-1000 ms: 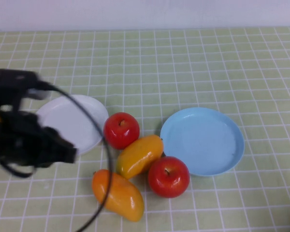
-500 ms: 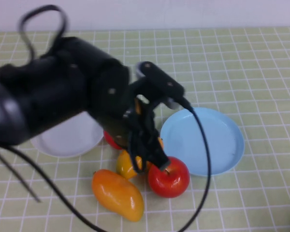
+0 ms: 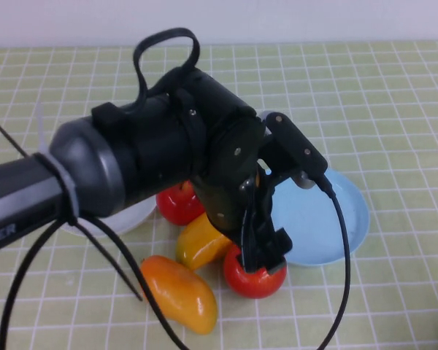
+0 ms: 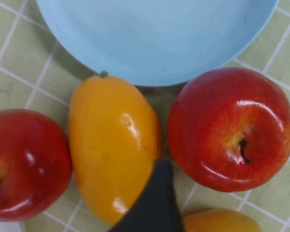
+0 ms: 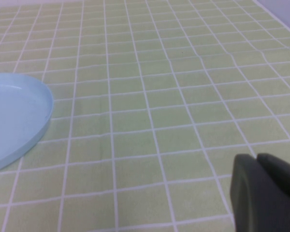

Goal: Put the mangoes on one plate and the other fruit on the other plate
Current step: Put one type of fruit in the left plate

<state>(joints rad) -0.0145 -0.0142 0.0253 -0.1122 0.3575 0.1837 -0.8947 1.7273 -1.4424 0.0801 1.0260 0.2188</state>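
Note:
The yellow mango point(image 3: 201, 240) lies between two red apples, one point(image 3: 177, 204) by the white plate point(image 3: 128, 217) and one point(image 3: 255, 281) by the light blue plate point(image 3: 328, 219). A deeper orange mango point(image 3: 179, 292) lies nearer the front edge. My left gripper point(image 3: 264, 248) hangs open and empty just above the near apple and the yellow mango. In the left wrist view one dark finger point(image 4: 157, 203) shows over the gap between mango point(image 4: 113, 145) and apple point(image 4: 232, 128). My right gripper point(image 5: 258, 193) is shut and empty over bare cloth, out of the high view.
The left arm's thick black body point(image 3: 153, 153) and cables cover most of the white plate and the table's left middle. Both plates hold nothing that I can see. A green checked cloth point(image 3: 394, 95) covers the table.
The left arm has swung in from the left edge, across the white plate, and come down over the fruit cluster. The fruit and plates have not moved.

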